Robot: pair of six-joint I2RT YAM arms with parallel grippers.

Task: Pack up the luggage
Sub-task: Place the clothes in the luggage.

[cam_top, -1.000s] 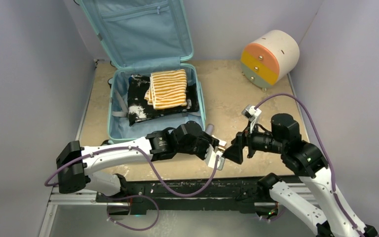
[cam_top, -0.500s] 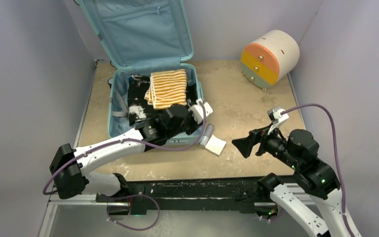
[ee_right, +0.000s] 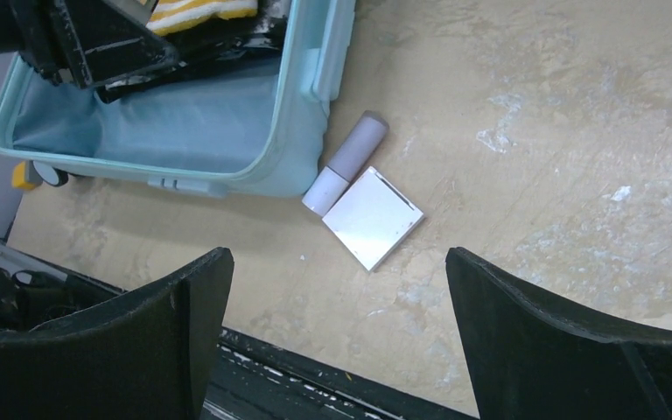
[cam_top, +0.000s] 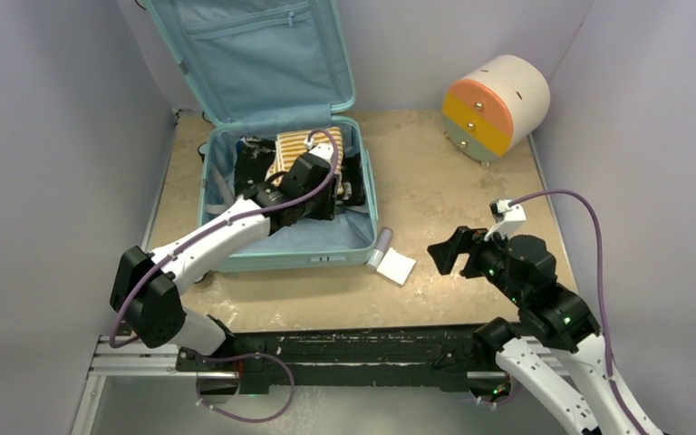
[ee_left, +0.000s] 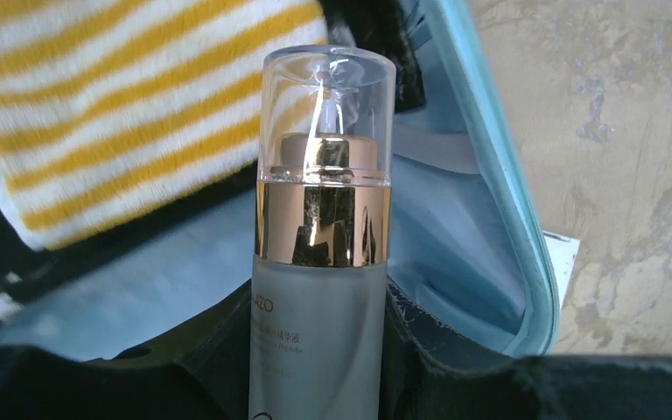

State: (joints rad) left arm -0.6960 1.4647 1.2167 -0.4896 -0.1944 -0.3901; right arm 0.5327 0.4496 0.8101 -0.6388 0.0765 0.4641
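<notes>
Beige tabletop (cam_top: 435,172); left arm (cam_top: 217,227) outstretched over luggage (cam_top: 281,261).

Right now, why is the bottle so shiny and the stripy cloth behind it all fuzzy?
In the left wrist view, light bounces off the clear cap of the bottle as a white streak, and its gold collar mirrors dark shapes; the striped cloth sits farther back, out of focus. In the right wrist view the white box looks sharp.
</notes>
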